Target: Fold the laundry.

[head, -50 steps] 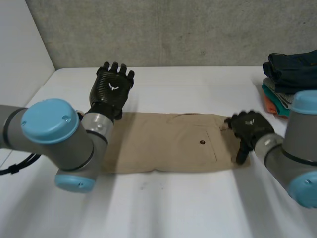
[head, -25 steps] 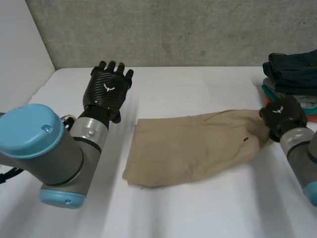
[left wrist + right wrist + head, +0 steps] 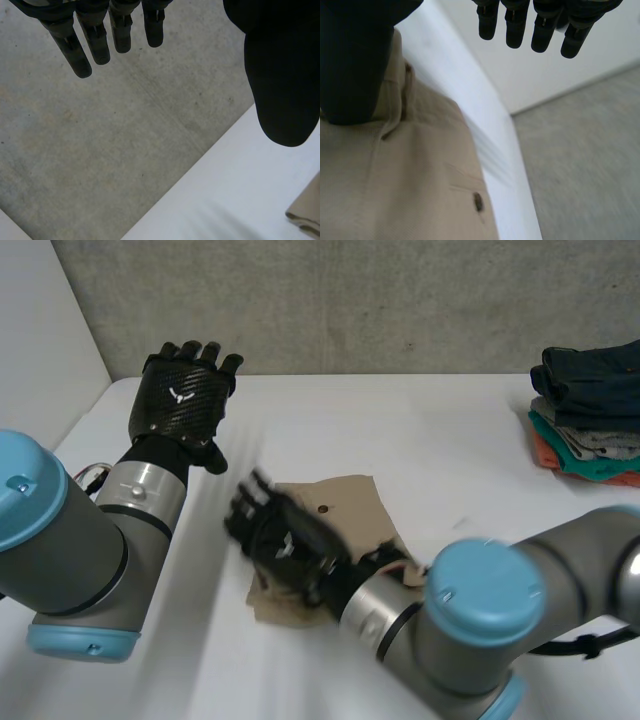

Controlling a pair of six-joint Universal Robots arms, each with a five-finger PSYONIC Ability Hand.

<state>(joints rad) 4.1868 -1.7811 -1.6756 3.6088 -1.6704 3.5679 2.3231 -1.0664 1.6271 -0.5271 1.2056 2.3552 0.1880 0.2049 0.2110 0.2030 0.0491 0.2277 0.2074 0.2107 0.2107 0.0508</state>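
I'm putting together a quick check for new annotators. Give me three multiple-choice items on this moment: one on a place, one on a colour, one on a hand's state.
1. Where on the table is the stack of folded clothes?
A. In the middle.
B. At the edge on the robot's right, apart from the tan garment.
C. At the near edge on the robot's left.

2. What colour is the garment at the right hand?
A. Tan.
B. Red.
C. Black.

3. How is the left hand?
A. Shut on the garment.
B. Curled into a fist.
C. Open, fingers straight, holding nothing.

Answers:
1. B: the head view shows the stack by that edge, with bare table between it and the garment.
2. A: the head and right wrist views both show tan cloth.
3. C: the left wrist view shows straight fingers with nothing between them and the thumb.
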